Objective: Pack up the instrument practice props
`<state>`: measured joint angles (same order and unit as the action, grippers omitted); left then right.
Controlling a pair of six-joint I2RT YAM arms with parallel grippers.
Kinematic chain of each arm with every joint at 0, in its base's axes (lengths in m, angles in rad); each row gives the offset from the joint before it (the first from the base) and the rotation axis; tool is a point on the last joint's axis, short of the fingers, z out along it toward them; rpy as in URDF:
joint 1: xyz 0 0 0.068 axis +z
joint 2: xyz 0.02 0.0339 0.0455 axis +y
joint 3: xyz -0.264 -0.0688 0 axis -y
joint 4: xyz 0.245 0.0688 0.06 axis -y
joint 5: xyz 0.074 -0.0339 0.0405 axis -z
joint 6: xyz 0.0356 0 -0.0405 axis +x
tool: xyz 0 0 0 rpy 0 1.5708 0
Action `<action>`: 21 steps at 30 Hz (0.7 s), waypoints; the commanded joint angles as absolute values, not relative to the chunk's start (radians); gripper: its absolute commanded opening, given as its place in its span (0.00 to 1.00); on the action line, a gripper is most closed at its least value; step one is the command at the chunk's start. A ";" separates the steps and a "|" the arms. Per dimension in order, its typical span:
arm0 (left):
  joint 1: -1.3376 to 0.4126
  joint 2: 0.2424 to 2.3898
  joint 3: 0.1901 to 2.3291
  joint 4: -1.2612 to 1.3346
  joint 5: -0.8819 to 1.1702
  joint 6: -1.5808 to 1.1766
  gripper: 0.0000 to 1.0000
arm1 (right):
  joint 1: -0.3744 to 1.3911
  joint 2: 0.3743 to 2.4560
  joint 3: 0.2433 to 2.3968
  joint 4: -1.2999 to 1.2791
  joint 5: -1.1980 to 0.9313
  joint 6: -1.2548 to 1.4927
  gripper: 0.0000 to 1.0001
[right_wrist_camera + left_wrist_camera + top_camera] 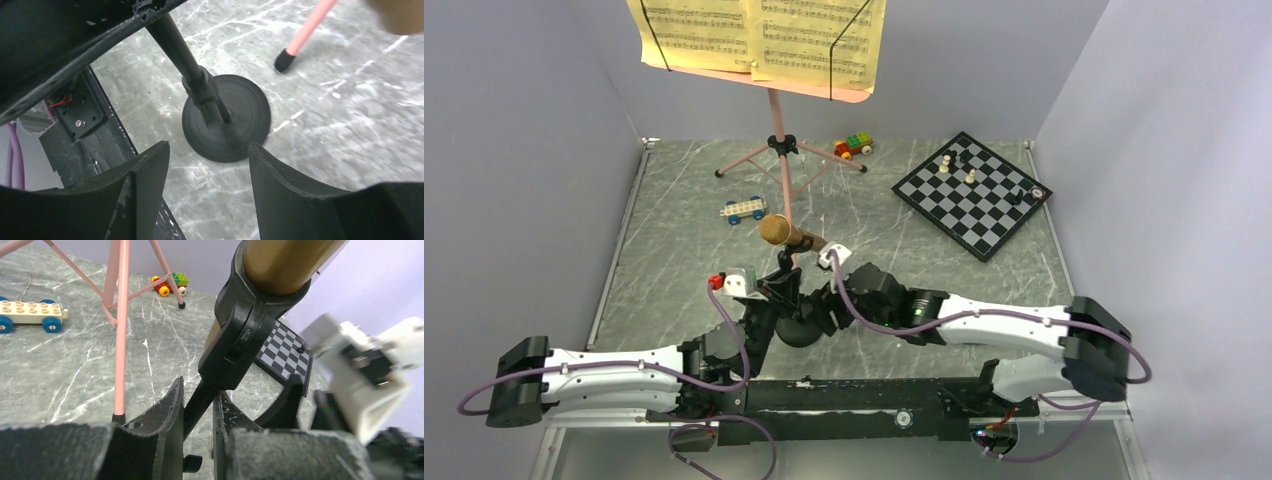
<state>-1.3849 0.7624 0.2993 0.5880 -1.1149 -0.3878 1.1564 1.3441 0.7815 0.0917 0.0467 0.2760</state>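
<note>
Near 6 o'clock on the table (674, 250), the left pincer (197, 400) is clenched on the pole of the black mic stand (235, 340), and the right pincer (205, 150) hangs open over its round base. The gold microphone (776, 230) sits in its clip. At 12 o'clock the pink music stand (776, 150) holds its yellow pages (764, 35). Nothing looks packed yet. The table is grey marble, with plain grey walls (524, 150) around
</note>
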 commanded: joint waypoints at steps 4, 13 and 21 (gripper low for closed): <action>-1.427 0.923 0.177 0.385 -0.986 -0.464 0.00 | 1.145 1.080 0.736 0.008 0.205 0.308 0.65; -1.427 1.064 0.249 0.273 -0.969 -0.496 0.00 | 1.107 1.012 0.719 0.005 0.264 0.311 0.66; -1.428 0.998 0.193 0.340 -0.970 -0.476 0.00 | 1.096 1.001 0.729 0.005 0.257 0.305 0.66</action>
